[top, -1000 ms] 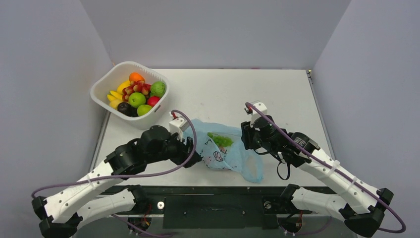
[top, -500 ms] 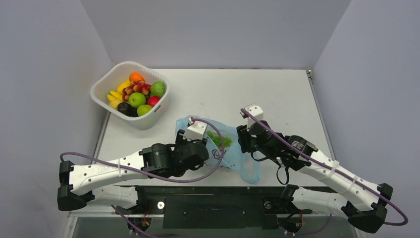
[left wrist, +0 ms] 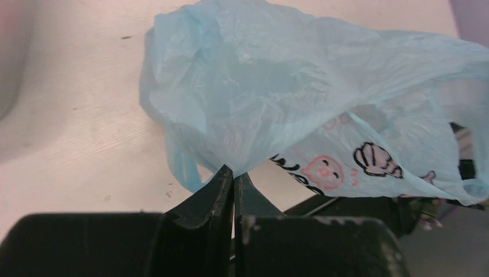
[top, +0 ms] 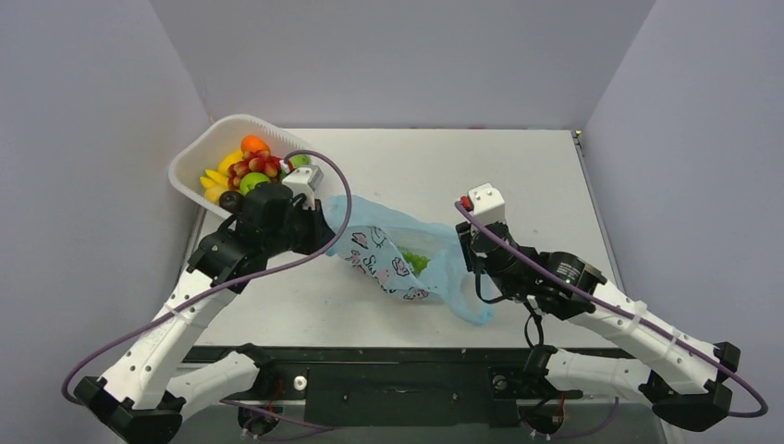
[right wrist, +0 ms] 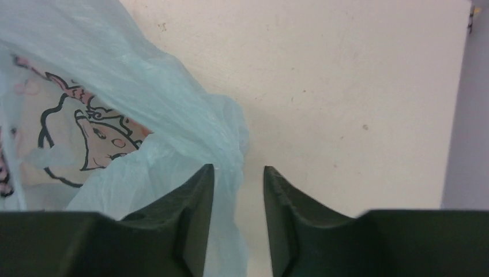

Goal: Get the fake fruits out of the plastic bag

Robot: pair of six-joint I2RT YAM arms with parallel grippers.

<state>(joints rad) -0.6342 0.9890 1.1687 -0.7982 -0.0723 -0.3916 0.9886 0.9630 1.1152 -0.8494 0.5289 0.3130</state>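
Left gripper [left wrist: 233,174], jaws closed, is pinching the plastic bag [left wrist: 277,86], seemingly for tipping. Right gripper [right wrist: 237,171], half-open, is straddling its film.

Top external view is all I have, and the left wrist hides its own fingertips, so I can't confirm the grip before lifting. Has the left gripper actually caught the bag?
Observer: Yes. In the left wrist view the left gripper is shut, with a fold of the plastic bag pinched at its tips.
Operator: And the right side, is it clamped too?
Observer: No. The right wrist view shows the right gripper with its jaws apart. Bag film lies against the inner face of one finger, and bare table shows through the gap.
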